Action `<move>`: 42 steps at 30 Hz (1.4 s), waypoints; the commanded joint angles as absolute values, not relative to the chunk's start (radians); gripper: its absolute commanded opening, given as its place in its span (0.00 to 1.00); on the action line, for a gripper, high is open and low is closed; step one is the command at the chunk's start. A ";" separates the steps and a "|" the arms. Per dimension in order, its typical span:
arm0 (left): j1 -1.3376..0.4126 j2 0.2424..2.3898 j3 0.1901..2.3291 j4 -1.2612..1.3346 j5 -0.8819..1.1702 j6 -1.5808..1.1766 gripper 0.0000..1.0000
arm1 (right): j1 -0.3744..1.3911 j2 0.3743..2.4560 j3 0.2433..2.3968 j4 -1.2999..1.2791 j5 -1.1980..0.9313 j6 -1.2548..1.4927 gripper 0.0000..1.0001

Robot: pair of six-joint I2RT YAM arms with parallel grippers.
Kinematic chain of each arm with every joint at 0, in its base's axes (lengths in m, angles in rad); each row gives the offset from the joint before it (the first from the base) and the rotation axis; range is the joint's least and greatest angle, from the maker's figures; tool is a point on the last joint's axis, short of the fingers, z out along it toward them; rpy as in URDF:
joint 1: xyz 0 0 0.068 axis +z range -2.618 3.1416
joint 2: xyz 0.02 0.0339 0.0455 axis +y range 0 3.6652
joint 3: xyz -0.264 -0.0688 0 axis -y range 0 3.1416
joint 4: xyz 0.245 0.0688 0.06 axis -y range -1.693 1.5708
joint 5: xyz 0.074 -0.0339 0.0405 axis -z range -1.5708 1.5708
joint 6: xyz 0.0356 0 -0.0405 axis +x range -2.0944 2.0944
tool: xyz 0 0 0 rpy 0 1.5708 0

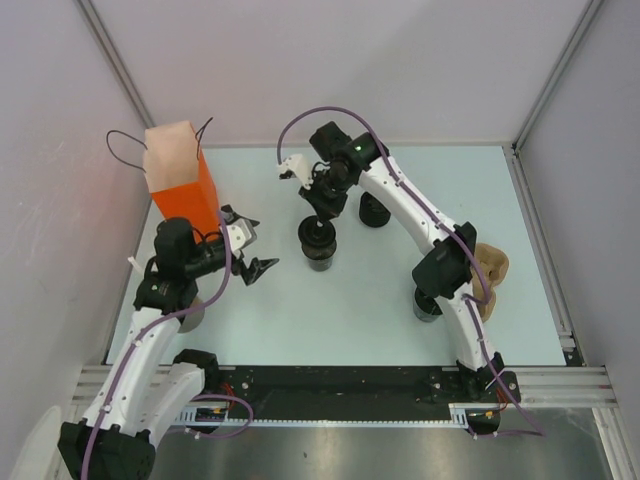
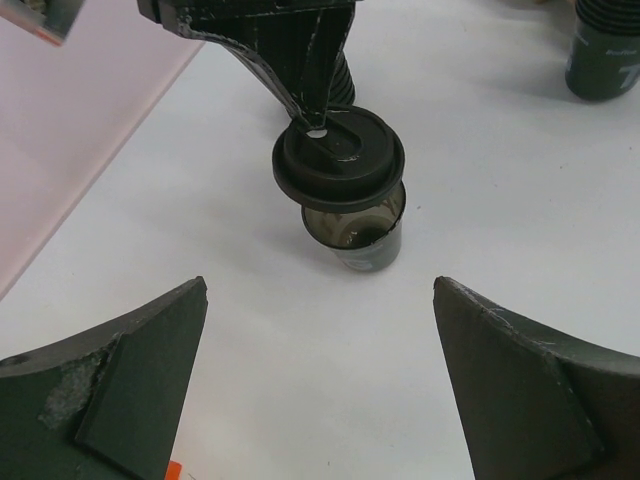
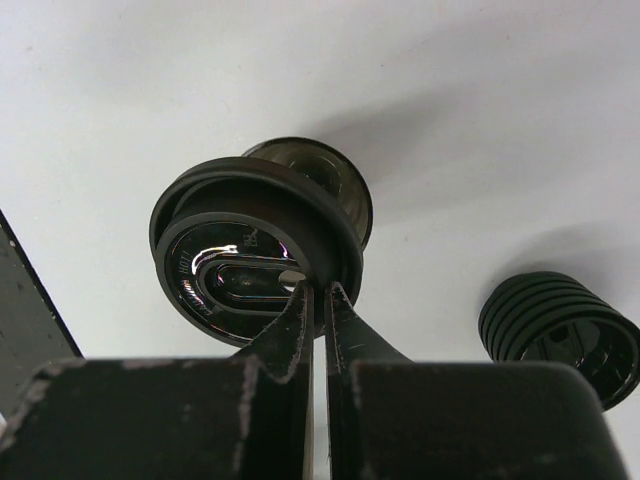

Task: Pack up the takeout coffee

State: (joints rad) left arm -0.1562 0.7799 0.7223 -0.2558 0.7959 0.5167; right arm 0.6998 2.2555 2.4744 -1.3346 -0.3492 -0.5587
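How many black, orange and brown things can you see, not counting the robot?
Black: 4 (lid, open cup, ridged stack, half-hidden cup)
Orange: 1 (bag)
Brown: 1 (crumpled paper thing)
Total: 6

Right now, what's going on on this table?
The right gripper is shut on the rim of a black lid, holding it tilted and off-centre over an open dark cup that stands mid-table. The lid is not seated on it. The left gripper is open and empty beside the orange paper bag, pointed toward the cup. The cup is not yet capped or bagged.
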 commanded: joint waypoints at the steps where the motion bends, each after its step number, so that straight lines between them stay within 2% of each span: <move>1: -0.147 0.769 0.692 -0.207 0.802 0.540 1.00 | 0.719 2.296 2.525 -1.398 -0.357 -0.529 0.03; 42: -0.147 0.793 0.632 -0.158 0.815 0.526 1.00 | 0.687 2.382 2.517 -1.358 -0.285 -0.489 0.02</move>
State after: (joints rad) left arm -0.1562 0.7937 0.6357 -0.1955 0.7887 0.5148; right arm 0.6933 2.3642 2.4878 -1.3357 -0.2981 -0.5060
